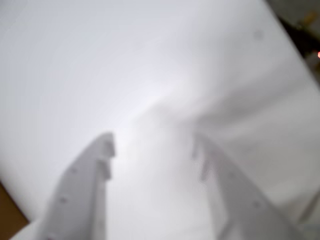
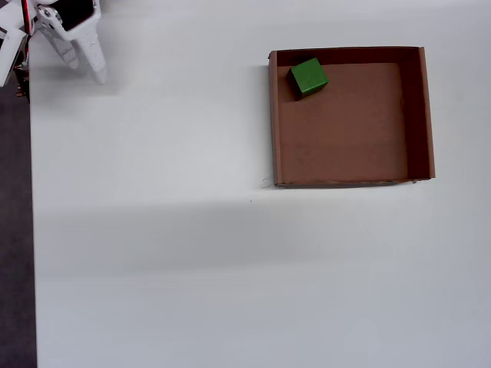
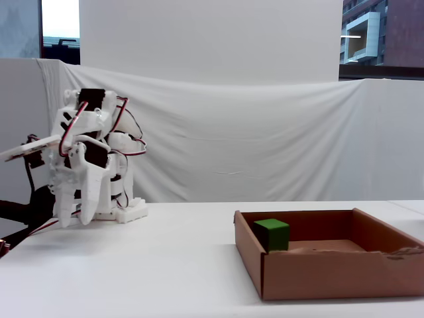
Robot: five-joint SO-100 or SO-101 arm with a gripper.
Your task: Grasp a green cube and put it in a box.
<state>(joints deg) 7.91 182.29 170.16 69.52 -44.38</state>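
Green cube sits inside the box, on its floor in the corner that the overhead view shows top-left, close to both walls there and turned slightly askew. It is solid, bright, sharp-edged. Box is shallow brown cardboard, square, low upright walls, flat matte floor; the near wall edge looks a little ragged in the fixed view. White table around it is bare and smooth; a creased white cloth hangs behind. My gripper is well apart from the box, folded back near my base, fingers spread with nothing between them; white plastic, blurred in the wrist view.
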